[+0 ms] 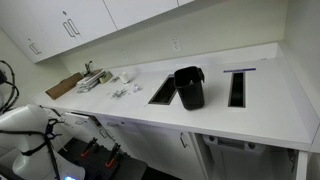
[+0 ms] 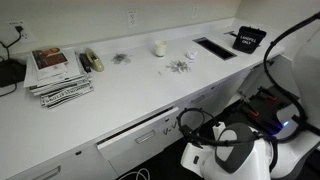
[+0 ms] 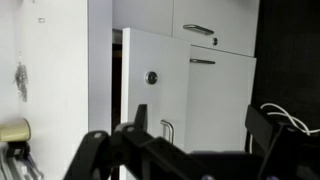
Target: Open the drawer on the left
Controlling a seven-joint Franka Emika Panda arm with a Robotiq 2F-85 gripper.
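In an exterior view, a white countertop (image 1: 265, 105) runs under white upper cabinets (image 1: 70, 25). On it stand a black bin (image 1: 189, 87) between two rectangular openings and, far along, a flat brown board (image 1: 63, 87). The robot arm (image 1: 25, 130) sits low, in front of the cabinets. No writing can be read here.

In an exterior view from the opposite end, a stack of magazines (image 2: 58, 75) lies on the counter with a white cup (image 2: 159, 47) farther back; the print on the covers is too small to read. A black object (image 2: 248, 39) carries a white label, reading "LANDFILL". The drawer (image 2: 135, 138) is the white front just under the counter edge, with a dark gap beside it, near the arm's white body.

In the wrist view, the gripper (image 3: 178, 140) has its black fingers (image 3: 95, 150) spread wide apart, holding nothing. Ahead is the white drawer front (image 3: 150, 100), ajar, with a round lock (image 3: 152, 77). White fronts with bar handles (image 3: 198, 29) sit beyond.
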